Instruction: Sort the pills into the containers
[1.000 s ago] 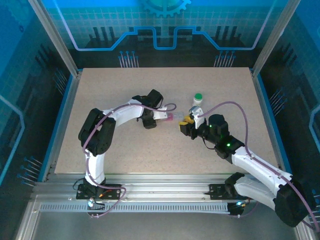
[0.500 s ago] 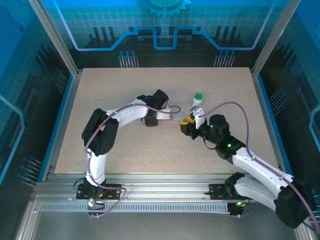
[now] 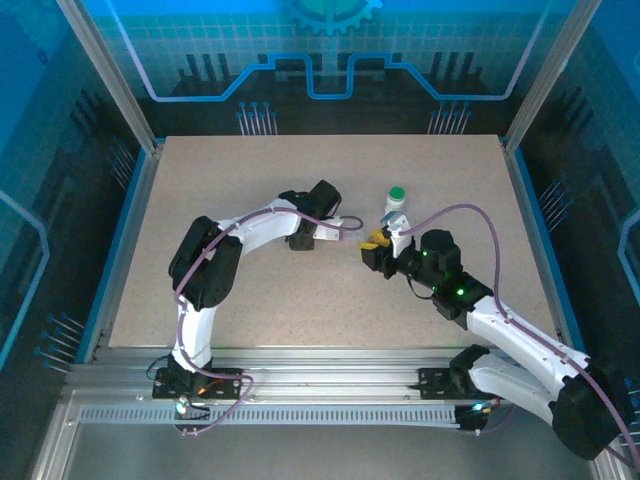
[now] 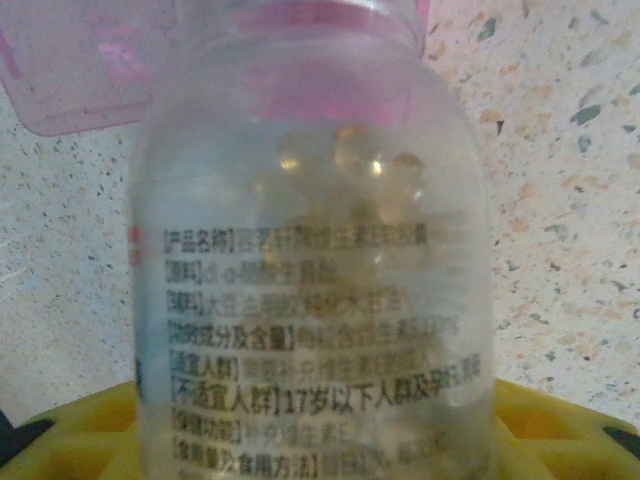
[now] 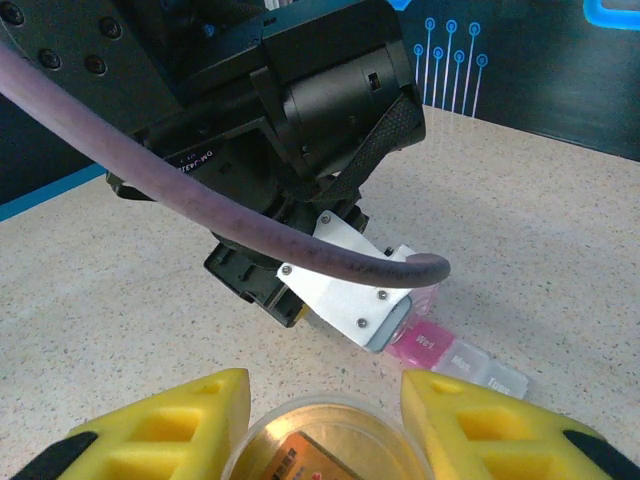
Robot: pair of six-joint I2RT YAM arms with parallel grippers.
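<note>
While the clear vial (image 4: 310, 250), label-printed and holding a few pale translucent capsules, sits clenched in the left tool (image 3: 338, 226) over the bench (image 3: 250, 290), its long axis runs along the fingers (image 4: 90, 440) toward the right tool (image 5: 320, 410), just beside it, which grasps a brownish vial (image 5: 310, 445); the green-capped white bottle (image 3: 396, 203) stands just beyond.
</note>
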